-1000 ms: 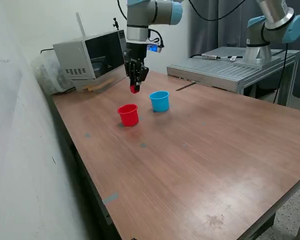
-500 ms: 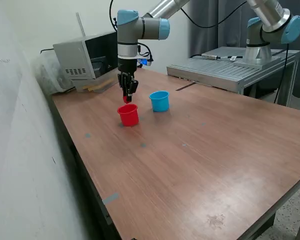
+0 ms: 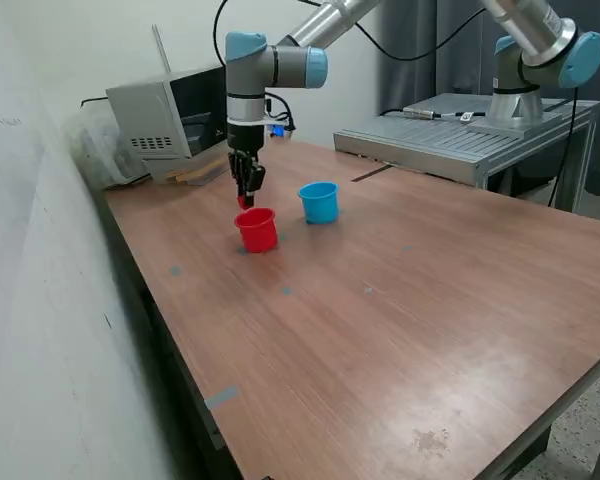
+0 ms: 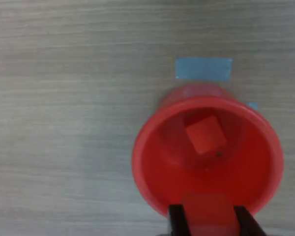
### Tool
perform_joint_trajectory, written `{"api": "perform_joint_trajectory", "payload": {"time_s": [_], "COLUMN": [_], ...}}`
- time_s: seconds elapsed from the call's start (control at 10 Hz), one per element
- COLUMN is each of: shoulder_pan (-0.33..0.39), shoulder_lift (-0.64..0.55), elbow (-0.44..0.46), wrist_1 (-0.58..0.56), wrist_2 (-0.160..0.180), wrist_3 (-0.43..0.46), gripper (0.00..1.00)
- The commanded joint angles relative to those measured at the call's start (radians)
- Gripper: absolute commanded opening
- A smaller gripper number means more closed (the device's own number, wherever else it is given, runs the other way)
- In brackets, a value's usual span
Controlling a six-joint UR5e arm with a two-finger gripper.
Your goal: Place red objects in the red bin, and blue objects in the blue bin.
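Gripper (image 4: 207, 216) shifted over red cup (image 4: 206, 157): 1 red cube (image 4: 205, 133) inside, 1 held.

Silver tube arm (image 3: 325, 20) – light blue joint caps, black cables – ends in slim black hand (image 3: 245, 190).

Lighting: even, diffuse, bright; soft sheen on table (image 3: 400, 300). Wrist view: cube (image 4: 208, 214) at gripper (image 4: 209, 219) blurred; cup (image 4: 206, 157) beyond softly focused.
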Motion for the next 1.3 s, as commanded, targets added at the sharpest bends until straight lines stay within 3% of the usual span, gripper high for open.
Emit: {"api": "perform_joint_trajectory", "payload": {"time_s": [0.0,0.6,0.8,1.2], "shoulder_pan": [-0.006,-0.005,0.009,0.046], "shoulder_lift": [0.002,-0.013,-0.175,-0.569], "elbow": [0.007,0.007,0.106,0.237], "wrist_1": [-0.018,-0.013,0.001,0.316], "wrist_2": [-0.002,-0.015,-0.027,-0.029], "wrist_3": [0.0,-0.002,-0.003,0.0], "gripper": [1.0,1.0,1.0,1.0]}}
